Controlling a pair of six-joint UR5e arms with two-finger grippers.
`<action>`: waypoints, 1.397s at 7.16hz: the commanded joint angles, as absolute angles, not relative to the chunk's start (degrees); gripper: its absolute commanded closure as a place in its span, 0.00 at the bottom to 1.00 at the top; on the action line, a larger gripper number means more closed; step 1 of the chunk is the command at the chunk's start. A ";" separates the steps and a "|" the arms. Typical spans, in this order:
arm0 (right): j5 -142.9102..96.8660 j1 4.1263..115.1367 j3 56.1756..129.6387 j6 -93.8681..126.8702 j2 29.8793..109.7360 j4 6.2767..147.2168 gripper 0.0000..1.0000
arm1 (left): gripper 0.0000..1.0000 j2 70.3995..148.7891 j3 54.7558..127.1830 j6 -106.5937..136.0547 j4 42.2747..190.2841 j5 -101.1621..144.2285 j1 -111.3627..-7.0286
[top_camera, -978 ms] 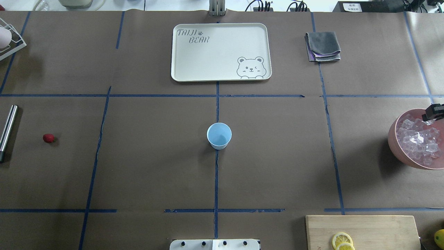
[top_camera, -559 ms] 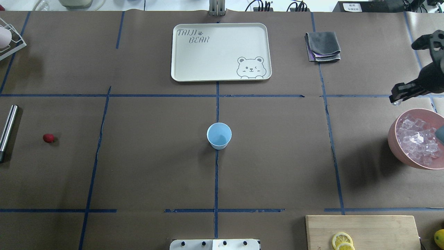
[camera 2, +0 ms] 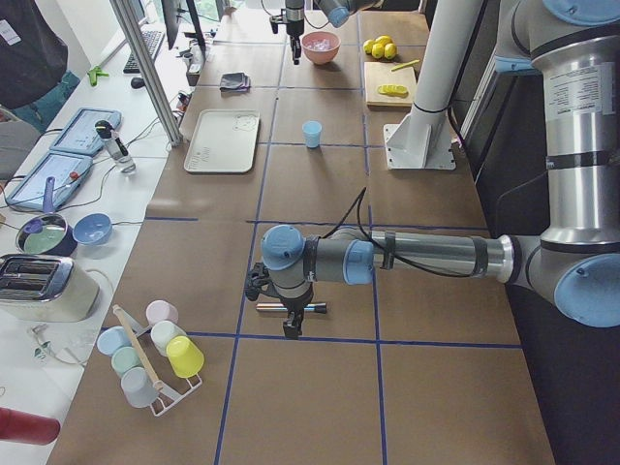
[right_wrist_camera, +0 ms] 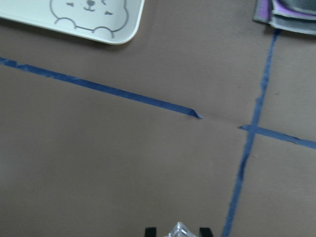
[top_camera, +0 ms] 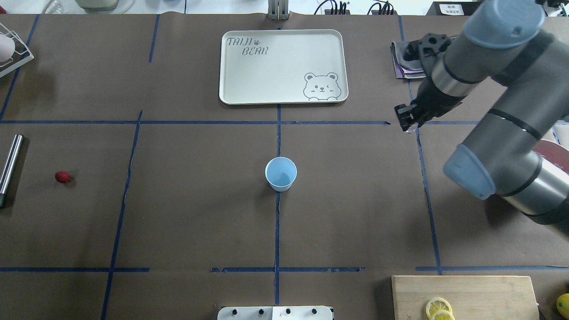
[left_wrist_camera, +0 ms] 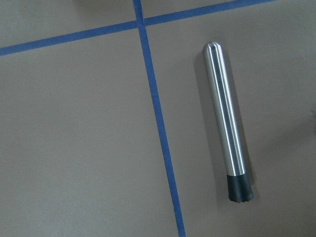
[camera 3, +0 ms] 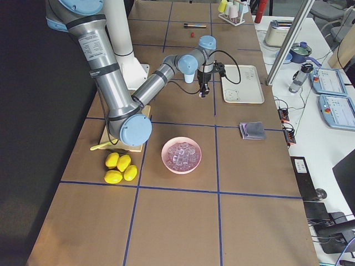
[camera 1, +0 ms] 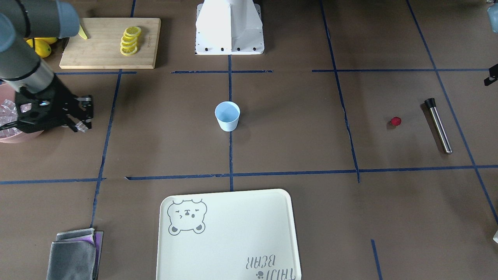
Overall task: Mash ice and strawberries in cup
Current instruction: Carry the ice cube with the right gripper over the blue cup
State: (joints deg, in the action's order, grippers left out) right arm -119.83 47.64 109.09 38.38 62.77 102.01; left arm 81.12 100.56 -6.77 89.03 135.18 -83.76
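Hanging over the steel muddler (top_camera: 10, 164) at the left edge with the left fingers (camera 2: 289, 322), spread wide. Just beside the muddler, toward the middle: the strawberry (top_camera: 62, 177), lying untouched. At the centre, the cup (top_camera: 281, 174), upright and seemingly bare inside. Further right, the real change: down at the pink bowl (camera 3: 165, 158) by the right edge a second ago, lifted clear and swung inward since. Now poised with the right fingers (top_camera: 403, 118) above the tape crossing (top_camera: 415, 122) between cup and folded cloth (camera 1: 72, 254), nearer the far edge than the cup. Clamped between those fingers, one ice cube (right_wrist_camera: 180, 231), showing at the bottom of the right wrist view. Meaning for the task, most likely: first ice picked and partway to the cup; drop-off not yet done, berry and mashing left to do.
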 commanded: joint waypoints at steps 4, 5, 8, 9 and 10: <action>-108.22 30.44 96.60 62.12 41.58 103.54 1.00 | 0.00 81.12 100.72 -6.77 89.03 135.18 -83.76; -106.45 28.67 96.24 62.83 41.83 102.49 1.00 | 0.00 81.12 100.72 -6.77 89.03 135.18 -83.76; -105.91 28.21 95.45 64.16 41.92 101.34 0.99 | 0.00 81.12 100.72 -6.86 89.03 135.18 -83.67; -105.91 28.21 95.36 64.07 41.84 101.34 0.94 | 0.00 81.21 100.72 -6.86 89.03 135.26 -83.67; -105.56 28.21 95.36 64.33 41.75 99.60 0.22 | 0.00 81.12 100.81 -6.86 89.12 135.18 -83.67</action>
